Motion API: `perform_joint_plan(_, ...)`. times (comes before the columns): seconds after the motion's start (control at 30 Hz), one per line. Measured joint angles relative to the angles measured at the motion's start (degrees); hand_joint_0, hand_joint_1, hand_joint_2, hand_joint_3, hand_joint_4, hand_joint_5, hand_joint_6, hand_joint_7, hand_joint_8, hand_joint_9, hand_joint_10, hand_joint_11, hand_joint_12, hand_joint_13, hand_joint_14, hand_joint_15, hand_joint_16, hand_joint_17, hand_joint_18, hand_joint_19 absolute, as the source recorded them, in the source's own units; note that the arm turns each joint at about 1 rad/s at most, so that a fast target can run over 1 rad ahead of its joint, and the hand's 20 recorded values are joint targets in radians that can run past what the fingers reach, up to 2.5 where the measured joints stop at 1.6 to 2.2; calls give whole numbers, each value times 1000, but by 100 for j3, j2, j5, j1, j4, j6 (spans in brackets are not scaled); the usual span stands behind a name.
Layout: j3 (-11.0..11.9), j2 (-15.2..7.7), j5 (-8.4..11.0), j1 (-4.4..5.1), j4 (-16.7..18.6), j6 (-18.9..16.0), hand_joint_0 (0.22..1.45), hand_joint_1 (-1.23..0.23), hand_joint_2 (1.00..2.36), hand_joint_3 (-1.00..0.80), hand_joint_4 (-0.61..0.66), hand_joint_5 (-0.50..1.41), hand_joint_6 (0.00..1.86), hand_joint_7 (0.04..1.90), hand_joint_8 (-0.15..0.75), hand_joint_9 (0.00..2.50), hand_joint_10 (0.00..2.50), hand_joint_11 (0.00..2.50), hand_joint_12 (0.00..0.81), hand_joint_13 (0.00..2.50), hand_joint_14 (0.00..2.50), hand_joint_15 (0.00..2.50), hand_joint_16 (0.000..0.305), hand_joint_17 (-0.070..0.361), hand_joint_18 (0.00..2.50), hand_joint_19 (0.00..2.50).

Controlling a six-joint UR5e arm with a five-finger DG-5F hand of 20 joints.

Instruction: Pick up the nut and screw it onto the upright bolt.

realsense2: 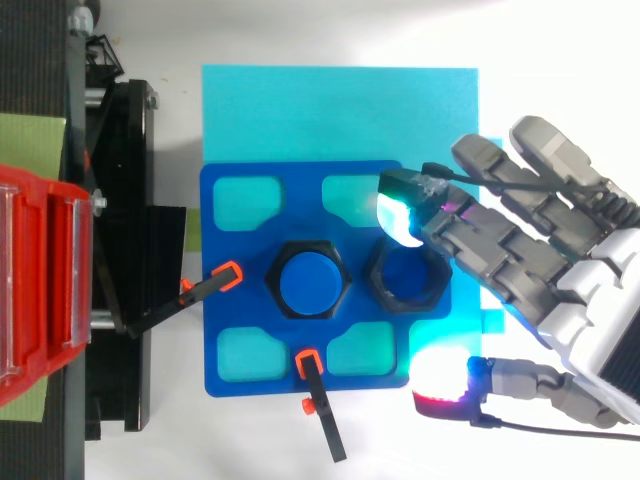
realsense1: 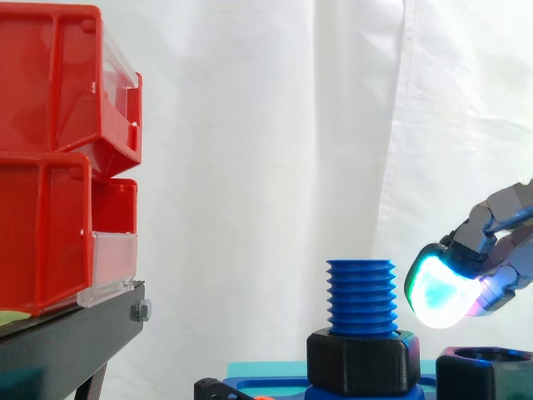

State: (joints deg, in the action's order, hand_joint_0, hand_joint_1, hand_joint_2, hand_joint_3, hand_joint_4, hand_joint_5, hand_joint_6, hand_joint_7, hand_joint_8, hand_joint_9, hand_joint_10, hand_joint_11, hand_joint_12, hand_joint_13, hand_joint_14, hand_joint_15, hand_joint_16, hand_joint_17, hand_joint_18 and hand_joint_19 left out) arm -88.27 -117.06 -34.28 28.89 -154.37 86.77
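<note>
A blue threaded bolt (realsense1: 361, 296) stands upright on a blue baseplate (realsense2: 232, 240), and a black hex collar (realsense1: 361, 358) rings its foot. Just right of the bolt (realsense2: 308, 281), a loose black nut (realsense2: 405, 275) lies flat on the plate. It also appears at the lower right of the side view (realsense1: 487, 373). My hand (realsense2: 560, 290) reaches in from the right, open, and hovers above the nut without touching it. One fingertip (realsense2: 398, 215) glows white-cyan over the nut's far rim. The thumb pad (realsense2: 440, 388) glows red beyond the plate's near edge. That cyan fingertip (realsense1: 437, 287) hangs beside the bolt's threads, at about their height.
Two black clamps with orange tips (realsense2: 226, 276) (realsense2: 308, 362) hold the baseplate on a cyan mat (realsense2: 340, 110). Red bins (realsense1: 58, 158) sit stacked on a black stand (realsense1: 67, 333) at the left. A white curtain hangs behind.
</note>
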Motion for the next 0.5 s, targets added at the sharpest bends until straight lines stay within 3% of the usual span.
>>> perform_joint_plan(0.3,0,-16,34,-37,149,111,338,-583,1000,-500,247,-244,502,709,303,330,0,0,426,357,0,0,54,122,102,0)
perform_joint_plan(0.5,-2,-24,235,-8,97,127,336,-590,1000,-500,247,-244,502,710,305,330,0,0,427,355,0,0,55,124,101,0)
